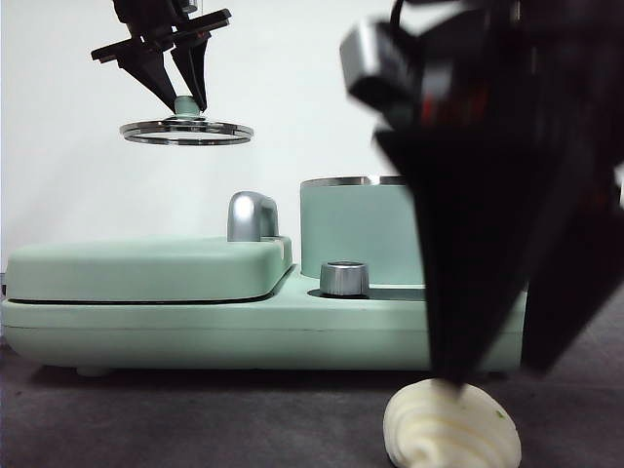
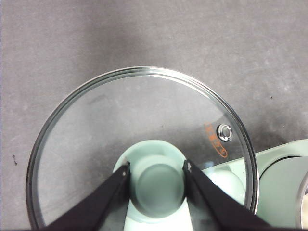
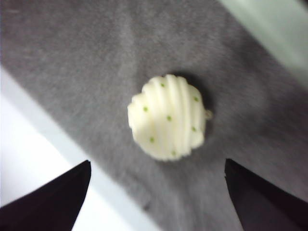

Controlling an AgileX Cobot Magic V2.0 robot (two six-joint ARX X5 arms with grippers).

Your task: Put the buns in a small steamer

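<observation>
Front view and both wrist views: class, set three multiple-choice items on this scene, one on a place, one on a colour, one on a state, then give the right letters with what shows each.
1. Where is the glass lid?
A. on the steamer pot
B. held in the air by the left hand
C. flat on the table

2. What colour are the specks on the ridged bun?
A. green
B. red
C. black

3. How is the right hand?
A. shut on the bun
C. shut on the lid
B. open above the bun

Answers:
1 B: the left hand grips the lid's green knob, and the front view shows the lid well above the cooker.
2 A: small green dots show on the cream bun.
3 B: its jaws stand wide apart, with the bun on the grey table between them, ungripped.
</observation>
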